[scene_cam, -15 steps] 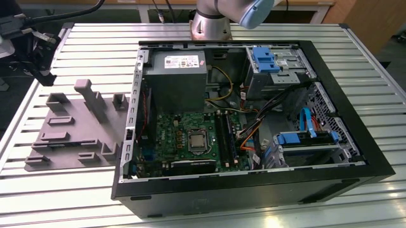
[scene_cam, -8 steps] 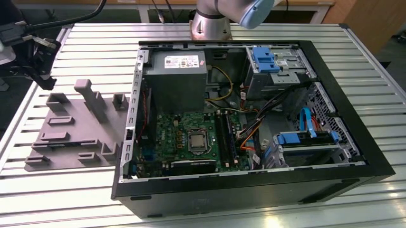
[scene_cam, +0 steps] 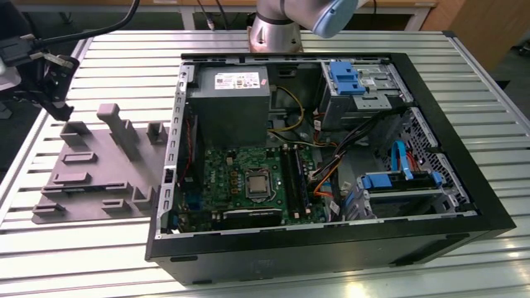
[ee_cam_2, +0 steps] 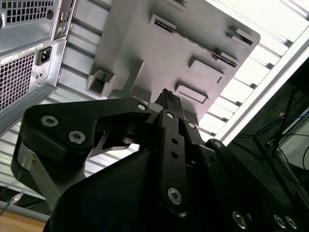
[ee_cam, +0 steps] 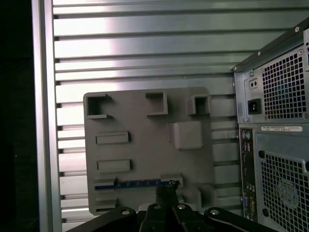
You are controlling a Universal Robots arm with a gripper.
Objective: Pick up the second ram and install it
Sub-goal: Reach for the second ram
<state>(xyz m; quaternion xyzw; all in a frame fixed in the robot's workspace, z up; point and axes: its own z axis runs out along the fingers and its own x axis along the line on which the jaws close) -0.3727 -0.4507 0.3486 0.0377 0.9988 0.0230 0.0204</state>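
A slatted metal table (scene_cam: 83,261) carries an open computer case (scene_cam: 331,248) and, on the exterior view's left of it, a grey fixture plate (scene_cam: 91,180) with upright posts. The gripper (scene_cam: 59,112) hangs over the plate's far end; its jaws are together. In the first wrist view the second ram (ee_cam: 128,184) lies in a slot of the plate, just by the gripper's tip.

The white label (scene_cam: 235,79) on the power supply (scene_cam: 228,115) bears print, perhaps barcodes, unreadable.
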